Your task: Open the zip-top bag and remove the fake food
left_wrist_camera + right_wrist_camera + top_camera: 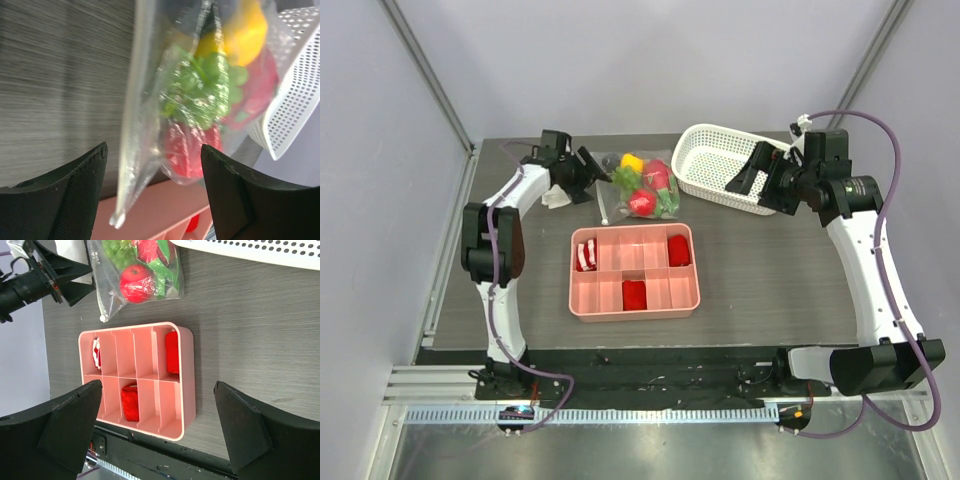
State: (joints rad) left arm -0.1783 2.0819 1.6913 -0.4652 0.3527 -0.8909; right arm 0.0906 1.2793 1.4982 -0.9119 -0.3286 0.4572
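Note:
The clear zip-top bag (620,195) lies on the table behind the pink tray, with its zip strip (134,125) along the left edge. The fake food (642,185) is inside it: a yellow pepper (245,30), green leafy pieces (200,90) and red round pieces (190,145). My left gripper (588,170) is open just left of the bag, and in the left wrist view (155,185) the zip edge shows between the spread fingers. My right gripper (745,175) is open and empty, held above the white basket. In the right wrist view (157,420) it looks down on the tray and the bag (107,295).
A pink divided tray (665,292) with red blocks and a striped piece sits mid-table in front of the bag. A white perforated basket (720,160) stands at the back right, close to the bag's right side. A white cloth (557,198) lies under the left arm.

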